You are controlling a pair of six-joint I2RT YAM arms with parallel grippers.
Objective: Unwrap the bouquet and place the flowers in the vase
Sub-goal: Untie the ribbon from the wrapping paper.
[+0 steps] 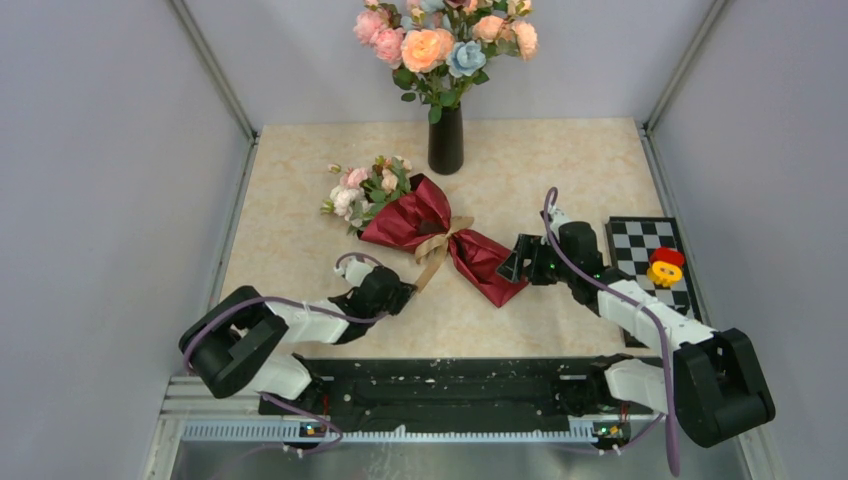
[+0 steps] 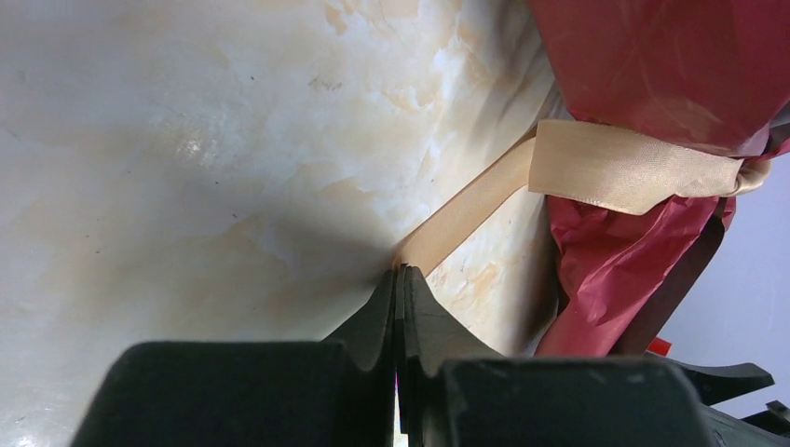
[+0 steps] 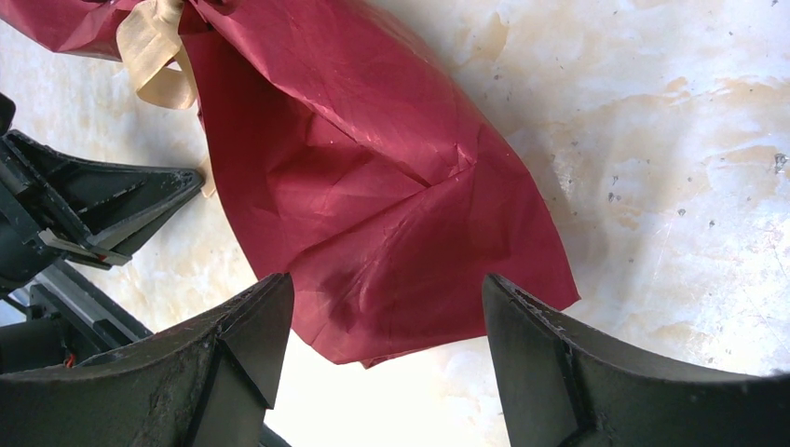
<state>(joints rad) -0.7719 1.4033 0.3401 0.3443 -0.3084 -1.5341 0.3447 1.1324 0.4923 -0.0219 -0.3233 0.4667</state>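
Note:
The bouquet (image 1: 440,235), wrapped in dark red paper, lies on the table with its small pale flowers (image 1: 362,190) pointing to the back left. A tan ribbon (image 1: 437,250) ties its waist. One ribbon tail (image 2: 466,209) runs down into my left gripper (image 2: 401,272), which is shut on the tail's end just in front of the bundle (image 2: 652,65). My right gripper (image 3: 382,298) stands open, its fingers either side of the paper's narrow end (image 3: 373,168) without touching it. The black vase (image 1: 446,140) stands at the back centre.
Large peach, pink and blue blooms (image 1: 440,40) fill the vase. A checkerboard mat (image 1: 650,255) with a red and yellow object (image 1: 665,267) lies at the right, beside the right arm. Grey walls close in the table on three sides.

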